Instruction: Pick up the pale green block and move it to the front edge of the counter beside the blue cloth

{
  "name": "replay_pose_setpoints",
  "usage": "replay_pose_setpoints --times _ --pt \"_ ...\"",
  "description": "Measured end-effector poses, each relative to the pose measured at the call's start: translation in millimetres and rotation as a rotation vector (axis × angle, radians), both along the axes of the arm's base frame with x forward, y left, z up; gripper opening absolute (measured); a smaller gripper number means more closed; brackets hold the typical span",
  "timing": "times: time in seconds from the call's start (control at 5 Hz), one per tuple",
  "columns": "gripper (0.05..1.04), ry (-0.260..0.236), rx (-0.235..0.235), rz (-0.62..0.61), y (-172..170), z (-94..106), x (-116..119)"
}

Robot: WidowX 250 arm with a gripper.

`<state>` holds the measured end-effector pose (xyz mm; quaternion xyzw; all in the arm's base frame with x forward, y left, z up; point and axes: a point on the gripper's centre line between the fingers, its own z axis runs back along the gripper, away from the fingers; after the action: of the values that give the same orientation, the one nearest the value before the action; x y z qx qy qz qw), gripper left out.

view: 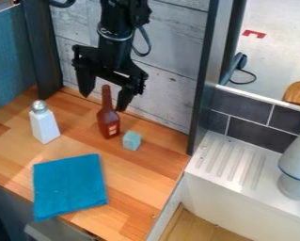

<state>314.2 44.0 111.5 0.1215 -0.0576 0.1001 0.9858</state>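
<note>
So the arm drops in from the top edge, left of the middle, and the gripper (pixel 103 101) hangs over the back part of the wooden surface (pixel 142 176). Its two fingers are spread well apart and point down. The red-brown bottle (pixel 108 122) stands upright right around there, a bit left of the middle of the frame. From this angle its thin neck shows up between the fingers, but I honestly can't tell if either one is touching it. Nothing's clamped.

Just beside the bottle, on its right and a little nearer the camera, there's a small pale blue-green block (pixel 132 140). Over toward the left edge is a white shaker (pixel 44 126) with a silvery top, standing upright and well apart from the bottle. Then there's a blue cloth (pixel 70 186) lying flat in the lower left, with its bottom corner at the front edge of the surface.

Behind it all is a wall of grey, weathered-looking boards (pixel 168 89). On the right side you've got a white ledge (pixel 231 164) with grooves in it, and some dark tiles (pixel 256 134) just above that.
</note>
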Motion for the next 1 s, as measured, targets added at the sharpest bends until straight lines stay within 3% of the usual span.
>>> replay_pose_setpoints --times 0.2,0.4,0.8,1.0 --pt "1.005 0.026 -0.008 0.001 -1.1 -8.9 -1.6" --pt "1.005 -0.073 -0.101 -0.139 -12.3 -5.3 25.5" --pt "1.005 -0.115 -0.121 -0.153 -10.1 -23.7 70.9" --pt "1.005 -0.105 -0.116 -0.154 -9.0 -31.8 72.9"
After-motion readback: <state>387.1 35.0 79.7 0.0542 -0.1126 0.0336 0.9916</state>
